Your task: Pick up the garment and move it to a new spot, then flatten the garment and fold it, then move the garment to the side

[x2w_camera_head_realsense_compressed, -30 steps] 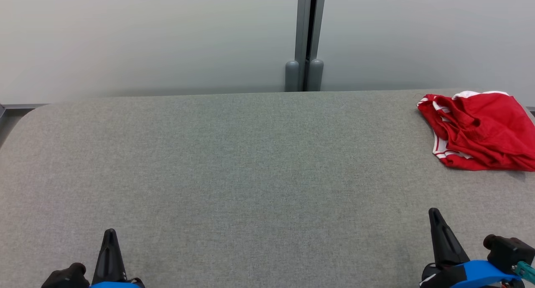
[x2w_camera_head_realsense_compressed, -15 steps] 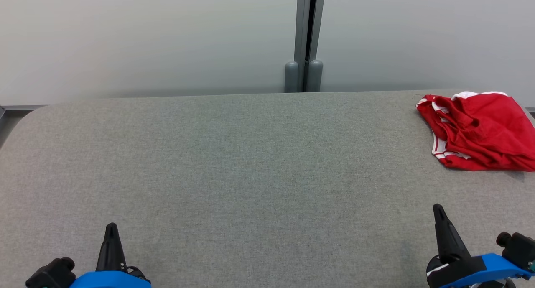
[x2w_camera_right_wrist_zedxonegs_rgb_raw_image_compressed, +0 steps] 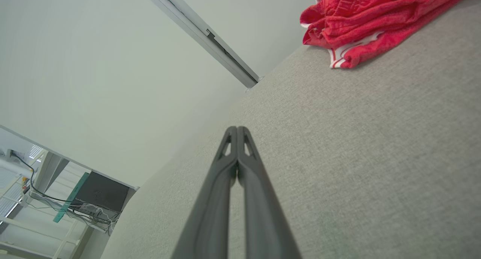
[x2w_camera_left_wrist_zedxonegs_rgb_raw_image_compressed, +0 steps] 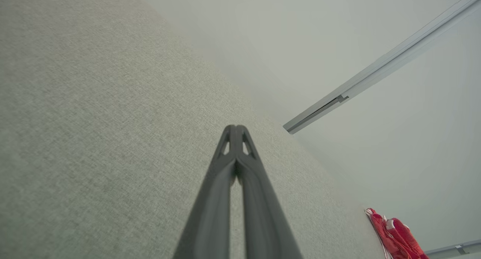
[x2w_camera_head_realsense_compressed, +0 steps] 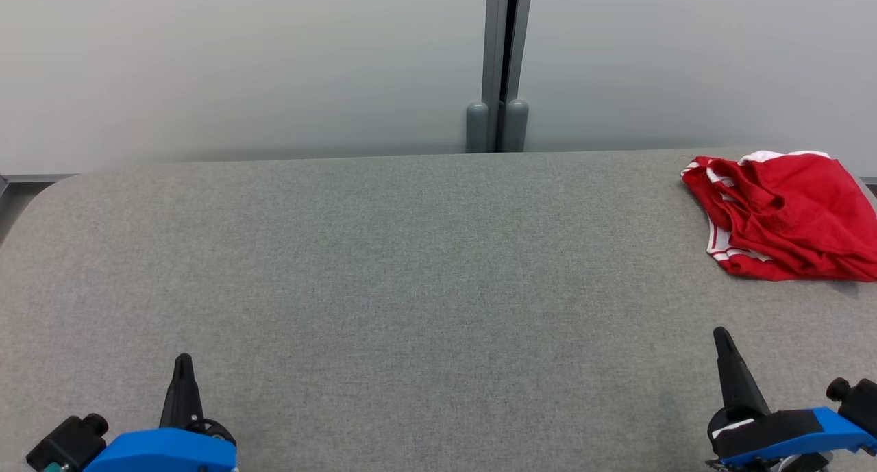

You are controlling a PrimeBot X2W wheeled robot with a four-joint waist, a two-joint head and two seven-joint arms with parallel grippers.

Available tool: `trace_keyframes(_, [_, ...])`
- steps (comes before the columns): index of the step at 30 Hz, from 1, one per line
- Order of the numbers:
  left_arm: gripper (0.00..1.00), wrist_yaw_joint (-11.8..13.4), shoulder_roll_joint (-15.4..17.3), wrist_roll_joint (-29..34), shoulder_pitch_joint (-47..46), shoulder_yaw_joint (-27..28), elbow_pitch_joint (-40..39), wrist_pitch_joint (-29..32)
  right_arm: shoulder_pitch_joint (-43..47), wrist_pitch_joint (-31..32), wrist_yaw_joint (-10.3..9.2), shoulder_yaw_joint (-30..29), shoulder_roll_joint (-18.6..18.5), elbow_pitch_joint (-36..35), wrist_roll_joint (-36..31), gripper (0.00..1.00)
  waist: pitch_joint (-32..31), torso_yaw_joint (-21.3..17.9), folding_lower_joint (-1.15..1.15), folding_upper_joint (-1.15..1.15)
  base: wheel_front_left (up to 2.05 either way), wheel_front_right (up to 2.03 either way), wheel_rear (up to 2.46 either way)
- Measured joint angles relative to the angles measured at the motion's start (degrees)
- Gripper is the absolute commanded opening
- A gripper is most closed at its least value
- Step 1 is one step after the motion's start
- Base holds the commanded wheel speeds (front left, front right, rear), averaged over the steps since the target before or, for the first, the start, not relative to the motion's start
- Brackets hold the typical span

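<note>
The red garment is seen crumpled at two o'clock on the grey tabletop. The left pincer and right pincer are kept fully closed, nothing gripped.

Left end effector and right end effector show slim black fingers, blue housings.

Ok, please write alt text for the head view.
A crumpled red garment with white trim lies at the far right of a grey table. The left tool and right tool, both shut, show at the bottom corners.
</note>
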Motion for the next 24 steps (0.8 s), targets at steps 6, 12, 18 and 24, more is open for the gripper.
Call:
trace_keyframes(6, [0.00,-0.5,-0.2,-4.3,-0.6,0.5,0.1,1.1,-0.3,0.8,0.00,-0.2,0.0,0.1,4.5,0.00,-0.1,0.0,0.00,0.00,0.00,0.00,0.00])
trace_keyframes(12, [0.00,-1.1,-0.3,-8.3,-1.6,1.3,0.1,2.1,-1.1,1.6,0.00,-0.4,0.0,0.3,8.7,0.00,-0.1,-0.1,0.00,0.00,0.00,0.00,0.00])
trace_keyframes(18, [0.00,-1.8,-0.5,-12.2,-1.9,1.5,0.2,3.1,-1.3,2.4,0.00,-0.6,0.0,0.5,12.6,0.00,-0.2,-0.1,0.00,0.00,0.00,0.00,0.00])
trace_keyframes(24, [0.00,-2.4,-0.9,-16.5,-2.8,1.9,0.3,4.1,-2.0,3.1,0.00,-0.8,0.0,0.7,16.8,0.00,-0.3,-0.1,0.00,-0.02,0.00,0.00,0.00])
